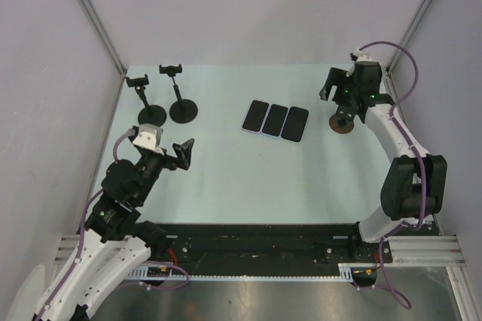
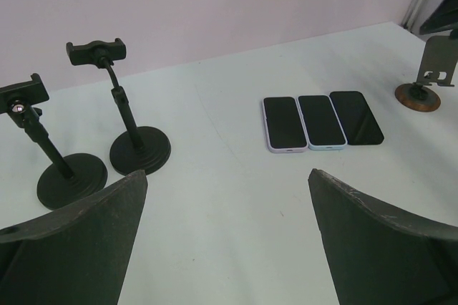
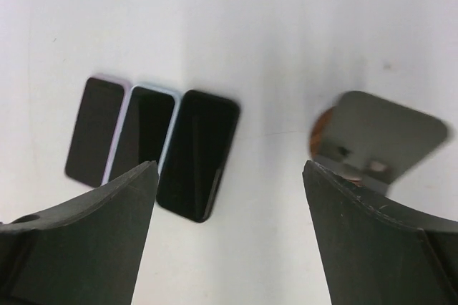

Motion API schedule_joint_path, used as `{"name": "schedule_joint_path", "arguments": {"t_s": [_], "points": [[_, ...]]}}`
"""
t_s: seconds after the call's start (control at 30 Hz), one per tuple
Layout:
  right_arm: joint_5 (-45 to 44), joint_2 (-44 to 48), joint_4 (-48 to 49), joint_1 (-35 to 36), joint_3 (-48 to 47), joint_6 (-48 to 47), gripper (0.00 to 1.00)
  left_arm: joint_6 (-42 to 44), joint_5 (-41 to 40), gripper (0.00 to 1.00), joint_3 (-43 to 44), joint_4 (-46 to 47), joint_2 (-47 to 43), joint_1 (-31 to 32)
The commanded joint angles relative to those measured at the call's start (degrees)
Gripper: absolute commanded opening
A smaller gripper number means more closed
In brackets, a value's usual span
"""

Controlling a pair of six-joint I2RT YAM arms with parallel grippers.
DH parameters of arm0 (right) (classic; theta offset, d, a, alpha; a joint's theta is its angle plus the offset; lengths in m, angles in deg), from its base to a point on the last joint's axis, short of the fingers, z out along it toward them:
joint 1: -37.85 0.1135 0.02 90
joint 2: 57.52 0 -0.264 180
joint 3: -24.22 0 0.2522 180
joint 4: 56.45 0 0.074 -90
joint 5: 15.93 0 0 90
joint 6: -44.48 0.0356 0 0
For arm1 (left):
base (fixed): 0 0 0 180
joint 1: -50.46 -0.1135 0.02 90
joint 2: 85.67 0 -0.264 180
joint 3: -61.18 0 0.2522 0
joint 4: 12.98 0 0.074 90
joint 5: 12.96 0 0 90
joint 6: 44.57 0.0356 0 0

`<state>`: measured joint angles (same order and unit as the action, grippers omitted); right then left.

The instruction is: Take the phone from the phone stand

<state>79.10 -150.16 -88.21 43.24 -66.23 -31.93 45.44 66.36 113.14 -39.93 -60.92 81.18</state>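
— Nearest, the left fingers [image 2: 79, 248] loom large. How do they stand?
— Wide apart, empty. The left gripper [image 1: 182, 155] hovers at 8 o'clock of the table [image 1: 226, 178], pointing toward the centre. The right gripper [image 3: 229, 167] is spread too, holding nothing, its arm stretched to 2 o'clock over the stand [image 1: 343, 122].
— And the phone [image 1: 295, 123]?
— Black, dark screen. It lies flat at 9 o'clock of the stand, off it, beside a blue-cased phone [image 1: 275, 120] and a lilac one [image 1: 256, 115].
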Motion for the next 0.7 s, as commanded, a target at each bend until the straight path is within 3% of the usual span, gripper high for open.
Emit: {"name": "schedule_joint_path", "arguments": {"t_s": [0.0, 0.2, 0.33, 0.67], "points": [[0.85, 4.31, 6.30, -4.95, 5.22, -1.02, 0.87, 0.95, 1.18, 1.00, -0.14, 1.15, 0.38, -0.49], [10.77, 5.10, 14.38, -16.87, 10.06, 2.57, 0.85, 0.87, 1.36, 1.00, -0.23, 1.15, 0.82, -0.49], [15.70, 3.09, 20.19, -20.93, 12.43, 3.64, 0.83, 0.96, 1.45, 1.00, -0.14, 1.15, 1.17, -0.40], [27.03, -6.31, 27.31, -23.05, 12.88, 2.94, 0.75, 1.22, 1.27, 1.00, -0.23, 1.24, 1.97, -0.40]]}}
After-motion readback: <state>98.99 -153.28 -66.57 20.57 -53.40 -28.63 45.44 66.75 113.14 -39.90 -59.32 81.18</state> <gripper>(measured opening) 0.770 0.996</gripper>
